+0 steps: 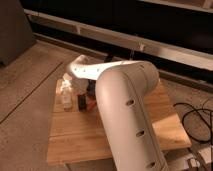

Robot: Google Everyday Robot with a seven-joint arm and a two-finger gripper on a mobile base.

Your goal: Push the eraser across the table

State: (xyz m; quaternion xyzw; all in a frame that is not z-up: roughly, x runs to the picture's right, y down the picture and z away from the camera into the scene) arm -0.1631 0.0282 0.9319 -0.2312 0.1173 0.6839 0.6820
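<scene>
The eraser (pixel 81 102) is a small black block standing on the left part of the wooden plank table (pixel 75 137). My white arm (pixel 125 110) fills the middle of the view and reaches back and left over the table. The gripper (pixel 87 89) is at the arm's far end, low over the table just behind and to the right of the eraser, and the wrist mostly hides it. I cannot tell whether it touches the eraser.
Pale jars (pixel 66 95) stand just left of the eraser near the table's left edge. A thin orange thing (pixel 93 105) lies right of the eraser. Black cables (pixel 197 115) lie on the floor to the right. A dark wall runs behind the table.
</scene>
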